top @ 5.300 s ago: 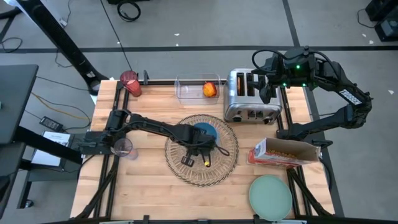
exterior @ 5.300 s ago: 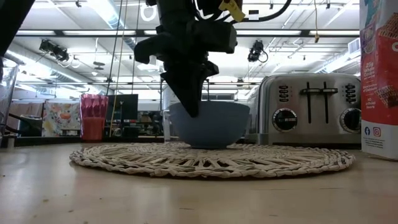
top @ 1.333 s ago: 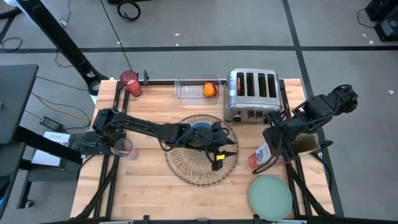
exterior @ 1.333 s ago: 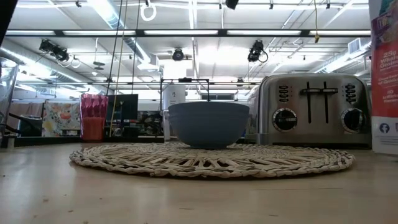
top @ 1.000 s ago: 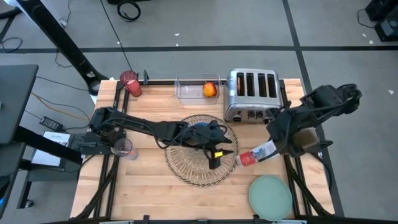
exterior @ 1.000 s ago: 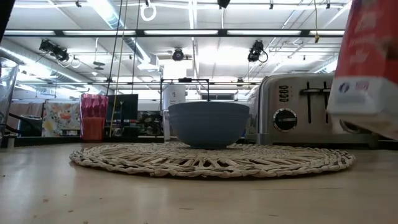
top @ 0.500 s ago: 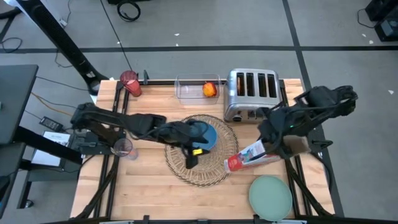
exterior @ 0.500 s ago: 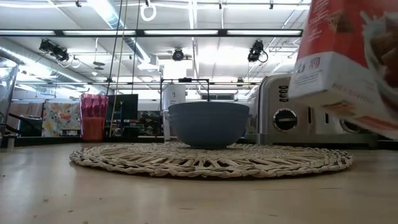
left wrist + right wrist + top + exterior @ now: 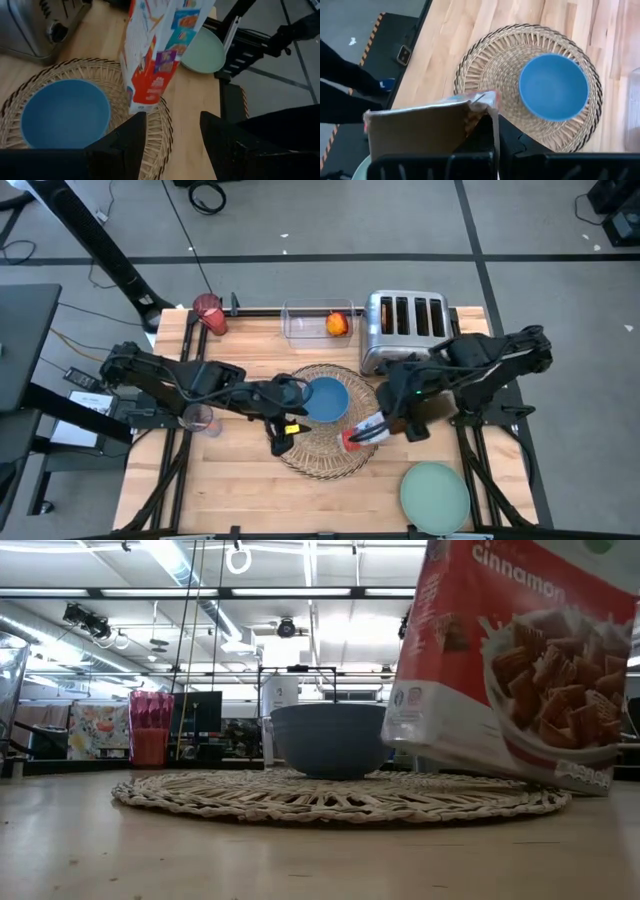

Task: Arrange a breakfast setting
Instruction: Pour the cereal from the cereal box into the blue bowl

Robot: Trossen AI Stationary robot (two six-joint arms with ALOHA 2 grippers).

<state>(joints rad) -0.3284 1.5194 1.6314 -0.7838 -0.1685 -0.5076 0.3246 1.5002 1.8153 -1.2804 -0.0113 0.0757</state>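
Cardboard cereal box (image 9: 365, 431), clamped in the right gripper (image 9: 398, 420), hangs tilted over the wicker placemat (image 9: 322, 457) just beside the blue bowl (image 9: 324, 399), its long axis aimed bowlward, while the left gripper (image 9: 281, 442), fingers spread and empty, hovers opposite.

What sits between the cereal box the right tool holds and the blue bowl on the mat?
Nothing visible. The right tool holds the cereal box tilted over the placemat, beside the blue bowl; only bare weave lies between.
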